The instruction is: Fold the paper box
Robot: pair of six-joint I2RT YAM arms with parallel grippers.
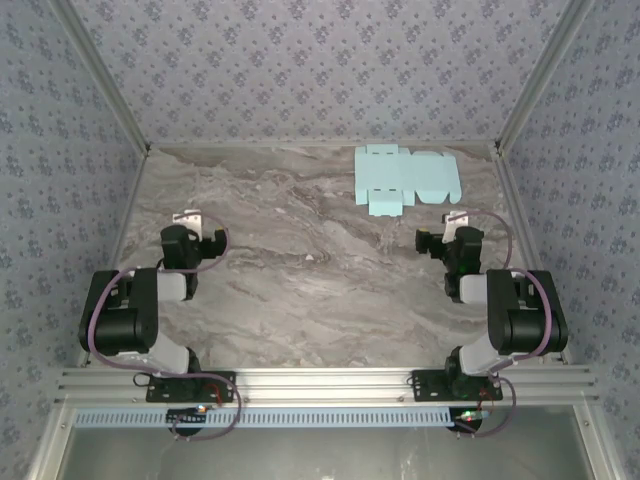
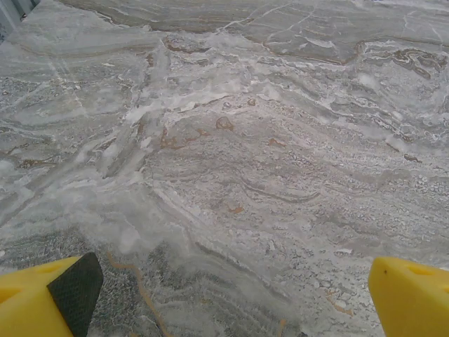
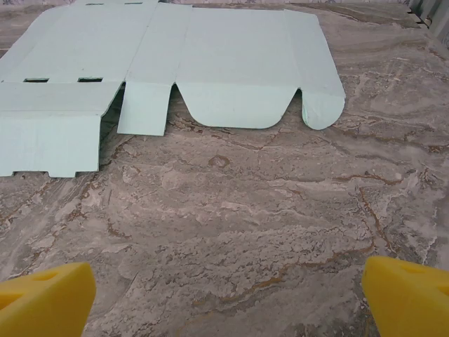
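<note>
Both arms sit folded near their bases, folding not begun. The left tool (image 2: 231,302) is spread wide and empty over bare tabletop (image 1: 300,270). The right tool (image 3: 228,298), likewise released and empty, faces the paper box (image 3: 210,63), probably its first reach. The box lies flat at the far right: a pale blue unfolded blank with rounded flaps and four slots.
</note>
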